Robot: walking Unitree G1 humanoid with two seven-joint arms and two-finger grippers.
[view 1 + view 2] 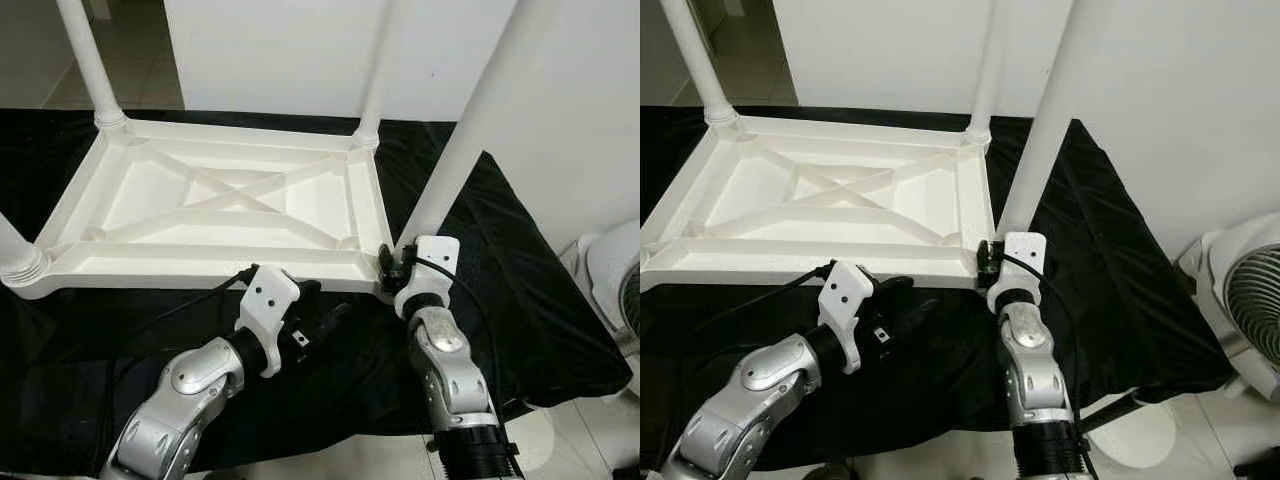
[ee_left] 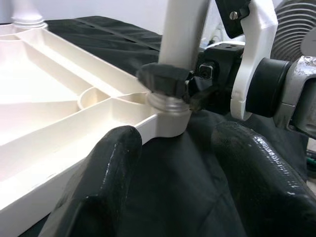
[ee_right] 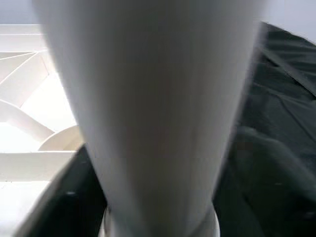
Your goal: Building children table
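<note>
Clamping the near-right leg point(image 1: 455, 150) low at its threaded base, the right gripper point(image 1: 392, 268) holds stiff, smooth, light-looking plastic best gripped there, the left gripper point(image 1: 325, 318) parted empty nearby, the upturned tabletop point(image 1: 215, 200) lying on the black-draped surface point(image 1: 500, 300).

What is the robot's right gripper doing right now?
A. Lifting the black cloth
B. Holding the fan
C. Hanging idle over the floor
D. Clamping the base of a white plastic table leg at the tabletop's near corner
D: the right gripper has its black jaws closed around the base of the white plastic table leg, where it meets the corner of the upturned white plastic tabletop.
</note>
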